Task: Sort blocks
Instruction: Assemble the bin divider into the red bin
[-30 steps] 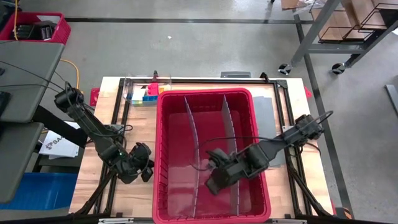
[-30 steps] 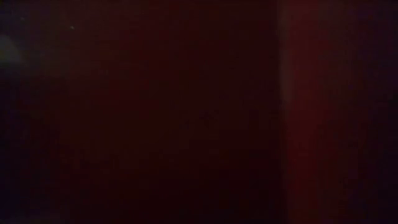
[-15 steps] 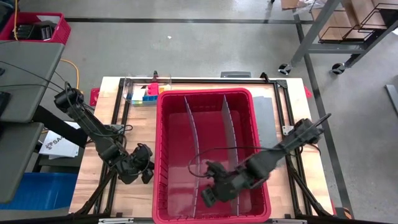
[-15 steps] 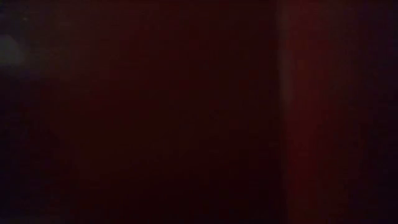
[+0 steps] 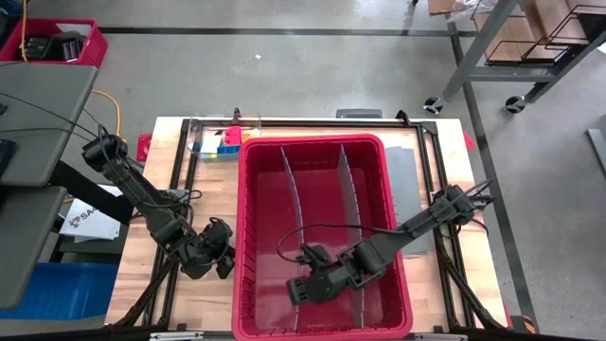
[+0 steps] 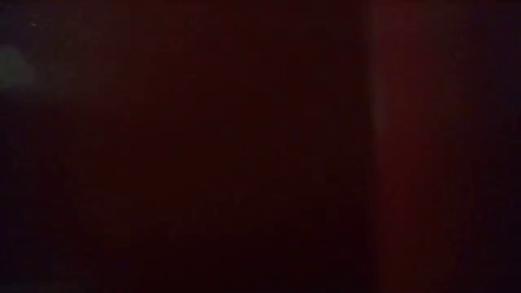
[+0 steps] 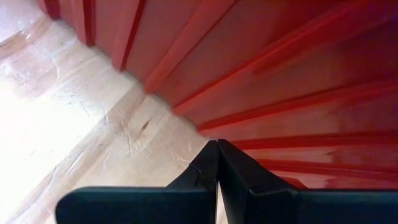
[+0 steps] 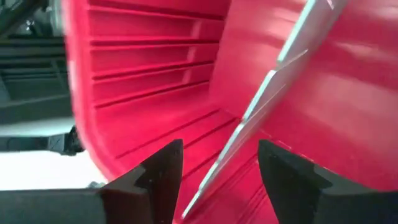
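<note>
Right gripper (image 5: pixel 295 290) sits high in the red bin (image 5: pixel 254 227), lower centre of the high view, fingers spread with a grey divider (image 8: pixel 261 109) edge between them and nothing pinched. Blocks (image 5: pixel 220 144) lie clustered on the table just beyond the bin's upper-left corner, almost touching it. Left gripper (image 7: pixel 217 163), pressed together, hangs beside the bin's left wall.

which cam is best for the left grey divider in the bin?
High view: the left divider shows along nearly its whole length inside the red bin, except where the right gripper covers a stretch short of its near end. Right wrist view shows only a close slice of it. Left wrist and low views show none of it.
</note>
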### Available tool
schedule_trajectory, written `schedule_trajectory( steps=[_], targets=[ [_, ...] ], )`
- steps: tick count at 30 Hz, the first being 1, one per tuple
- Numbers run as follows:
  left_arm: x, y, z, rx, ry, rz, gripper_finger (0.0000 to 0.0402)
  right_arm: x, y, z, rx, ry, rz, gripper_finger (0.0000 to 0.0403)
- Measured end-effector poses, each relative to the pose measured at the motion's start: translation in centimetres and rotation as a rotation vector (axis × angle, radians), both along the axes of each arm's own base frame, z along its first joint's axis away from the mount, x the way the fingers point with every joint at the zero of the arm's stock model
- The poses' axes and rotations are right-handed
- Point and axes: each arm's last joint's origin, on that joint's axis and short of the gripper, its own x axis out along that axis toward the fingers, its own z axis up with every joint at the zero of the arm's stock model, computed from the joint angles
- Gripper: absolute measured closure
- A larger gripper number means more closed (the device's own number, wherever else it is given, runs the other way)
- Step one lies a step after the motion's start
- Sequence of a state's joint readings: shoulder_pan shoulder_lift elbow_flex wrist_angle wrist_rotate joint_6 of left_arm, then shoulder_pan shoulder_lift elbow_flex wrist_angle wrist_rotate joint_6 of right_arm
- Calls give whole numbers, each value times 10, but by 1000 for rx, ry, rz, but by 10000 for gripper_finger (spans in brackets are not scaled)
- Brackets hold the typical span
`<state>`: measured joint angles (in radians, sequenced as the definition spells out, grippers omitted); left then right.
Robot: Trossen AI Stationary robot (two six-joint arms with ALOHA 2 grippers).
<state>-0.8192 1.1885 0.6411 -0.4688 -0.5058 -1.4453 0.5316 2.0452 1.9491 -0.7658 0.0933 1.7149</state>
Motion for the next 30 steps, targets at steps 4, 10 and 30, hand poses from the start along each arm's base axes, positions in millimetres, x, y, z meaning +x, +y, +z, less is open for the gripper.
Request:
schedule_trajectory(
  steps=[4,10,30],
  targets=[
    [0,0,0,-12,-1,13,401,2,1,-7,27,36,-48,205],
    [3,-2,2,-49,-39,31,401,3,0,-13,51,73,-101,226],
    [12,18,27,-60,-223,138,402,-2,1,-19,-80,75,-161,401]
  ],
)
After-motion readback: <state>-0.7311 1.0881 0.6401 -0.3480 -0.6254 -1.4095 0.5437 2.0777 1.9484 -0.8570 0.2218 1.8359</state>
